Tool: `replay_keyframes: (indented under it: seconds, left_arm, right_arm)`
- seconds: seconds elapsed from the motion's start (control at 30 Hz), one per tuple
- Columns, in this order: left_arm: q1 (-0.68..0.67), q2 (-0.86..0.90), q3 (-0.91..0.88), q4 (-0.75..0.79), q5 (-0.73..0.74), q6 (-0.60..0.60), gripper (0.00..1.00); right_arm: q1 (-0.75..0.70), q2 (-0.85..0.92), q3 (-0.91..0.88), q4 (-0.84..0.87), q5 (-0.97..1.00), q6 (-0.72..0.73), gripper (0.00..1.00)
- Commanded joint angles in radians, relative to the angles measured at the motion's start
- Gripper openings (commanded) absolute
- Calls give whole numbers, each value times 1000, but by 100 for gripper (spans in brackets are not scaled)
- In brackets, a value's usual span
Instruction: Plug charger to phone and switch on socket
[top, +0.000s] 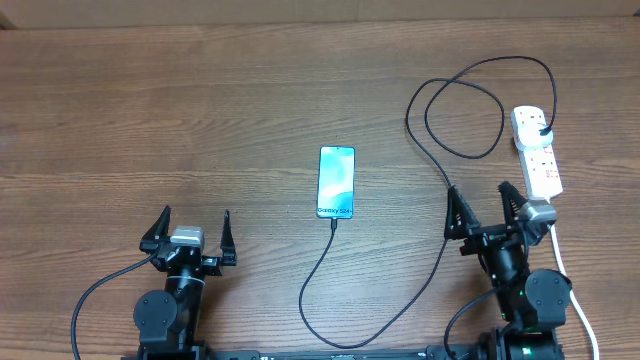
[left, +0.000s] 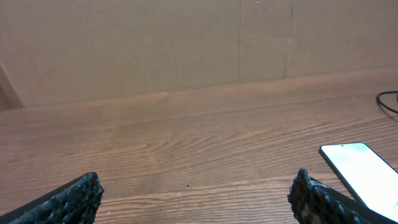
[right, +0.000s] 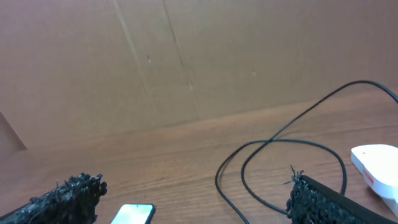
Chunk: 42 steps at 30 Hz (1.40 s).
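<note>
Overhead view: phone (top: 337, 182) lies flat at centre of the surface (top: 150, 100). Socket (top: 537, 150) sits at 3 o'clock, with the plug (top: 541, 130) in its far outlet. Charger (top: 304, 297) is judged limp and light. Best hold is its stiff connector tip (top: 334, 224) at the phone's 6 o'clock edge; seating cannot be confirmed. Phone is likely slick and may slide. Left tool (top: 194, 222) at 7 o'clock and right tool (top: 478, 200) at 5 o'clock are both spread and empty.

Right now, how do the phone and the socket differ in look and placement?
The phone is dark-edged with a blue-teal screen; the socket is white with red marks. The phone lies mid-table between the arms; the socket lies far right, beside the right gripper. Both lie flat, each with one end of the black charger at it.
</note>
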<state>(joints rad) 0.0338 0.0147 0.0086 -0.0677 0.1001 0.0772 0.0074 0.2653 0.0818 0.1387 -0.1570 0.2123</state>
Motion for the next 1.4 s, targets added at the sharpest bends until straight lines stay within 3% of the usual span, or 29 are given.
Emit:
replay_keyframes:
  seconds: [0.0, 0.3, 1.37]
  left_arm:
    - [7, -11, -4, -3, -10, -13, 100]
    - [7, -11, -4, -4, -10, -13, 100]
    - [7, -10, -4, -3, -10, -13, 100]
  right_arm:
    - [5, -48, -37, 6, 11, -5, 100]
    - [42, -261, -74, -129, 109, -13, 100]
    - [51, -263, -74, -221, 121, -61, 100]
